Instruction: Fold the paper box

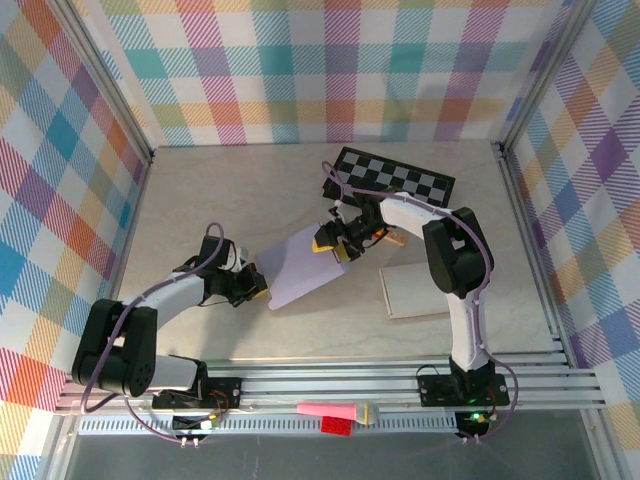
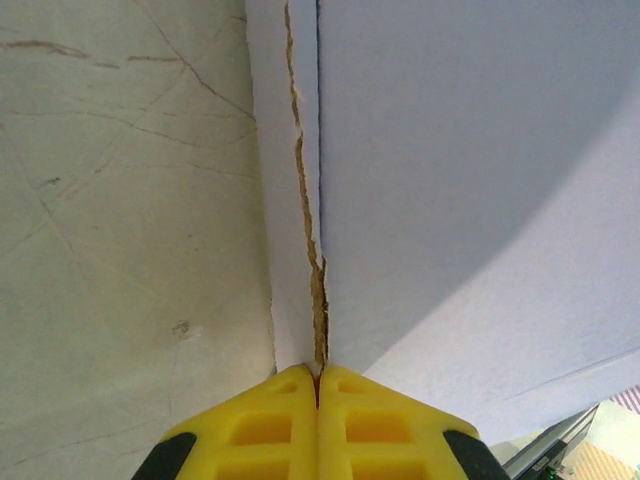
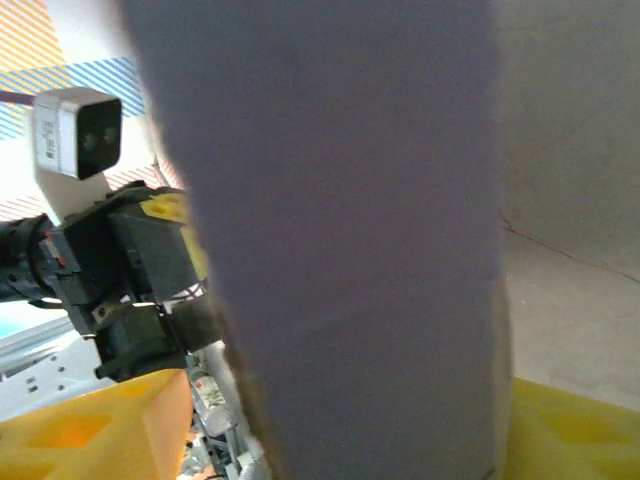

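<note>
Paper box (image 1: 303, 272): left end effector (image 2: 318, 373) clamped on near-left edge, arm stretched low; right end effector (image 1: 335, 248) open astride far edge, elbow raised.

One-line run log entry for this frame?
task: fold paper box | left gripper: shut on its edge | right gripper: astride far end, grip unclear | state: fold not finished
</note>
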`<state>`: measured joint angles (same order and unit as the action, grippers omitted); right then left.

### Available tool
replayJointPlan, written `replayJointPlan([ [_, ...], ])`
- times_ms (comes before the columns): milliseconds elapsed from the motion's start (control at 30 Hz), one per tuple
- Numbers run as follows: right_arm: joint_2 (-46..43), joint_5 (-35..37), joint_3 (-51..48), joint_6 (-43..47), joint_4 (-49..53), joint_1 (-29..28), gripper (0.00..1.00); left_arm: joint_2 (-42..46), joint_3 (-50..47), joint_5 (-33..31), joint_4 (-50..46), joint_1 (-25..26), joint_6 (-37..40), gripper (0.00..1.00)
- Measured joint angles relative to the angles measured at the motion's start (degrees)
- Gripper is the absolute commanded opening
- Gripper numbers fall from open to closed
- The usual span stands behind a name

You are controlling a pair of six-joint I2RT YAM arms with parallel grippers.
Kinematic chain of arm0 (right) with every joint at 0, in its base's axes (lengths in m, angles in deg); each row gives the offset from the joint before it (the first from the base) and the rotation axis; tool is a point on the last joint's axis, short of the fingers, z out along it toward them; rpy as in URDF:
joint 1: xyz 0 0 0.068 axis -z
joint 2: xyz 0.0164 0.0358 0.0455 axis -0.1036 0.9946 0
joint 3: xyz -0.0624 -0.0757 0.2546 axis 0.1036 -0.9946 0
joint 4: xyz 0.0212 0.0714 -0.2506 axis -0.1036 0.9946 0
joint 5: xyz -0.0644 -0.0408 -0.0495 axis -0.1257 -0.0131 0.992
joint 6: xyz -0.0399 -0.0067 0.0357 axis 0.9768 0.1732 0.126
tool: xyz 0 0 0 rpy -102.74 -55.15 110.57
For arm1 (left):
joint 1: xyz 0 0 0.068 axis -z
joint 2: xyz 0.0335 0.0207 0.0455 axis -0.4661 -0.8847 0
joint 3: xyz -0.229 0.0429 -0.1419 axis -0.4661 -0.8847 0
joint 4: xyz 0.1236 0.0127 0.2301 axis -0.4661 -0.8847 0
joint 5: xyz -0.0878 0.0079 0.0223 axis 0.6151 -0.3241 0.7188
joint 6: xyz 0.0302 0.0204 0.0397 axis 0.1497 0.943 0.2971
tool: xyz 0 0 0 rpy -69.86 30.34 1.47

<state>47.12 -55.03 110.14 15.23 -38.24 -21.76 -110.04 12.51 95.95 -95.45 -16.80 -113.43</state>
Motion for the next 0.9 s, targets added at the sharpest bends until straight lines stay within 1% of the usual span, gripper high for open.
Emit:
replayJointPlan([
  [67,0.00,-0.90,-0.68,-1.77,-1.46,-0.09,0.56,0.00,0.07,0.02,-0.11,0.00,-0.39,0.17],
  [167,-0.09,-1.73,-1.49,-4.57,-2.82,-0.11,0.48,0.09,0.87,-0.15,-0.66,-0.02,-0.63,0.20],
  [267,-0.31,-2.23,-1.49,-6.86,-2.99,-0.11,0.46,1.70,3.08,-0.98,-1.90,0.02,-0.33,0.22],
  [367,-1.27,-3.37,-1.44,-9.55,-2.91,0.15,0.42,5.49,6.78,-4.55,-5.68,1.27,2.10,0.25],
  [467,-2.95,-5.35,-0.76,-12.79,-2.67,1.07,0.41,8.85,11.98,-11.28,-11.32,5.90,7.34,0.29],
  [533,-4.46,-6.60,-0.70,-15.28,-2.16,2.21,0.41,10.14,16.15,-16.26,-15.63,10.49,12.24,0.31],
  [600,-5.86,-7.32,-0.70,-17.66,-1.22,3.26,0.39,10.54,19.12,-19.10,-18.51,13.90,16.94,0.33],
  [667,-6.75,-6.84,-0.70,-19.91,0.04,3.65,0.38,10.78,21.33,-20.63,-19.52,17.20,22.05,0.35],
  [733,-6.86,-6.43,-0.74,-21.77,2.12,3.28,0.38,11.56,23.65,-22.05,-19.93,20.33,26.73,0.41],
  [767,-6.86,-6.25,-0.81,-22.36,3.13,3.10,0.37,12.13,24.41,-22.62,-19.93,21.29,28.55,0.44],
  [800,-6.86,-6.19,-0.87,-22.88,4.15,2.93,0.36,12.85,25.14,-23.50,-20.04,22.03,30.18,0.45],
  [900,-6.86,-6.08,-1.22,-24.13,6.12,2.86,0.31,14.01,26.34,-25.55,-20.31,22.21,33.57,0.46],
])
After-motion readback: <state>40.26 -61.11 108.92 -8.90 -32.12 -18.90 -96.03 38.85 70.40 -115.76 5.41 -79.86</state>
